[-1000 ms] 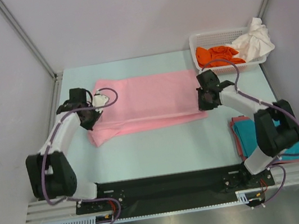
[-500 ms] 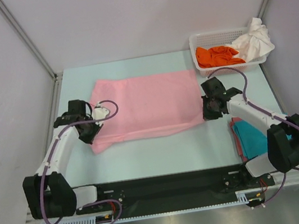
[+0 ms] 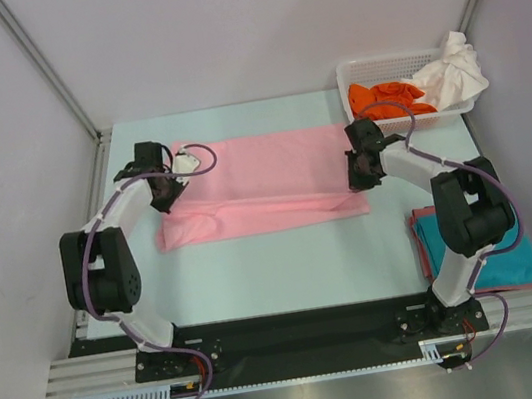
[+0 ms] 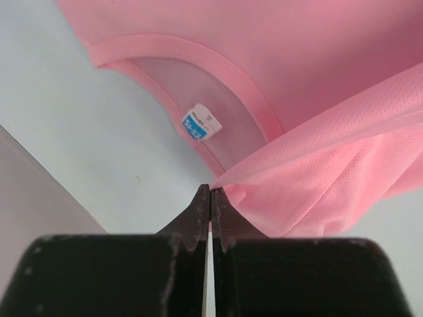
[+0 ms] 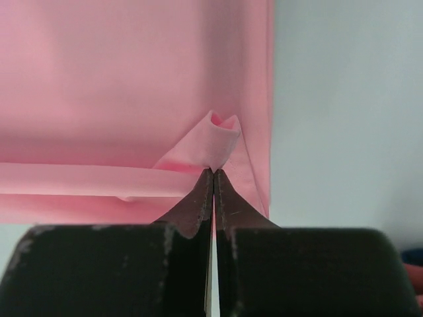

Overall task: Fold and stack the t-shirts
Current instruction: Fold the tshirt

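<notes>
The light pink t-shirt (image 3: 264, 185) lies across the middle of the counter (image 3: 287, 267), partly folded along its length. The left gripper (image 4: 210, 193) is closed tight on a pinch of this cloth near the collar. The right gripper (image 5: 213, 173) is closed on a small pinch at the opposite edge. A teal t-shirt (image 3: 482, 251) lies folded at the near right. The orange t-shirt (image 3: 387, 99) and the white t-shirt (image 3: 453, 69) are in the basket (image 3: 357, 69).

Your pink t-shirt (image 3: 262, 175) lies spread across the middle of the counter (image 3: 285, 257), collar to the left, its near long edge doubled over. The teal t-shirt (image 3: 514, 261) sits folded at near right. The orange t-shirt (image 3: 387, 97) and white t-shirt (image 3: 454, 74) lie crumpled in the basket (image 3: 376, 60).
</notes>
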